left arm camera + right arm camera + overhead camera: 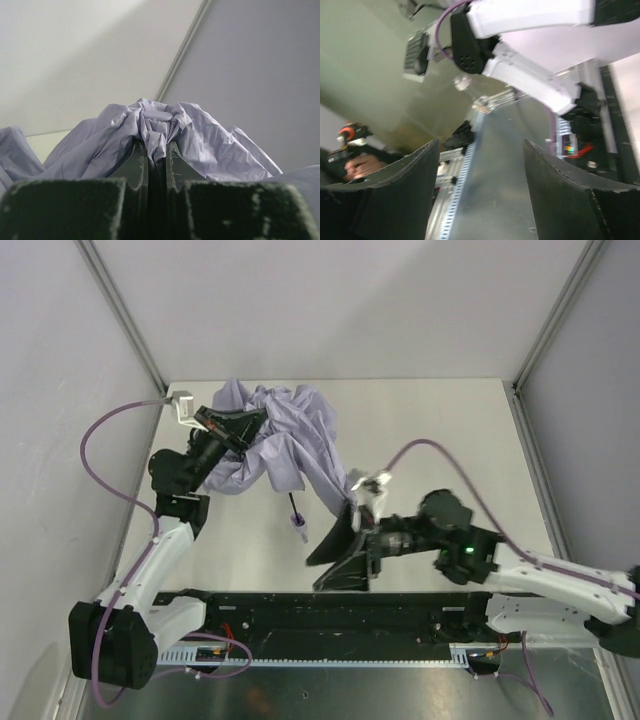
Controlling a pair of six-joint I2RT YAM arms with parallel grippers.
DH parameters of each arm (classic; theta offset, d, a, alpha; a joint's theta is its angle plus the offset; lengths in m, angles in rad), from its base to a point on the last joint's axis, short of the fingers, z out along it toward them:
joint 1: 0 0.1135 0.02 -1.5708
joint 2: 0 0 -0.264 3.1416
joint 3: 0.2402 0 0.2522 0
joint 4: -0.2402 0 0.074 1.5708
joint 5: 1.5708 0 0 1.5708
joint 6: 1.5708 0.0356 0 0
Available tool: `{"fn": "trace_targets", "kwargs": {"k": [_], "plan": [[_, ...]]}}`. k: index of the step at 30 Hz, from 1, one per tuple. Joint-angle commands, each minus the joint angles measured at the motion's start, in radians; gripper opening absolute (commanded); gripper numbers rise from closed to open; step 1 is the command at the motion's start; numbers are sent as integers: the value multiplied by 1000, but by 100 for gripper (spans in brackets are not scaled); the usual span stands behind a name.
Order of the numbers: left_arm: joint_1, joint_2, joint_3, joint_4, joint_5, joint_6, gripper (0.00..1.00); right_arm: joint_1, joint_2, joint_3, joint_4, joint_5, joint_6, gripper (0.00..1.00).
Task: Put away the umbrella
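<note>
The umbrella (285, 435) hangs crumpled from my left gripper, above the back left of the table, its pale lavender canopy spread in folds. Its thin black shaft (294, 506) and small handle (301, 531) stick out toward the near edge. My left gripper (243, 426) is shut on a fold of the canopy; in the left wrist view the fabric (157, 135) is pinched between the nearly closed jaws (156, 146). My right gripper (313, 575) is open and empty, just right of the handle near the front of the table. The right wrist view shows its spread fingers (479, 145) with no umbrella between them.
A black rail (330, 612) with wiring runs along the table's near edge. Grey enclosure walls and metal posts (125, 310) bound the table. Purple cables (100, 440) loop from both arms. The left arm's white links (520, 60) fill the top of the right wrist view.
</note>
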Motion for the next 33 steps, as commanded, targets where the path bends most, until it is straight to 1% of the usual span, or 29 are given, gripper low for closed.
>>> {"fn": "trace_targets", "kwargs": {"k": [1, 3, 5, 6, 8, 10, 12, 13, 14, 16, 17, 19, 22, 26, 30, 33], "plan": [[13, -43, 53, 108, 119, -69, 0, -118, -231, 66, -354, 207, -217, 74], [13, -54, 52, 110, 165, -92, 0, -258, -301, 90, -484, 229, -255, 76], [13, -61, 54, 113, 218, -120, 0, -411, -332, 120, -551, 179, -271, 78], [13, -65, 57, 116, 244, -134, 0, -487, -333, 132, -568, 130, -273, 79], [13, -71, 62, 128, 293, -171, 0, -629, -310, 143, -587, 48, -279, 80], [13, -79, 61, 158, 338, -216, 0, -756, -255, 146, -606, -67, -304, 78], [13, -84, 54, 201, 374, -272, 0, -818, -206, 142, -584, -158, -335, 80], [13, -85, 49, 231, 389, -306, 0, -806, -196, 140, -562, -161, -355, 89], [13, -85, 42, 264, 403, -341, 0, -769, -193, 137, -537, -134, -376, 94], [13, -85, 25, 346, 422, -412, 0, -656, -192, 134, -487, -31, -429, 98], [12, -84, 16, 379, 425, -445, 0, -600, -186, 134, -464, 12, -449, 99], [9, -80, -2, 449, 430, -511, 0, -503, -148, 133, -412, 47, -470, 99], [2, -58, -22, 558, 430, -607, 0, -398, -78, 132, -353, 110, -508, 99], [-22, -37, -34, 630, 422, -667, 0, -338, -15, 133, -191, 91, -497, 99], [-71, -38, -33, 642, 406, -670, 0, -309, 55, 147, -79, 67, -479, 99], [-121, -36, -30, 644, 387, -652, 0, -282, 106, 160, -5, 77, -455, 99]]}}
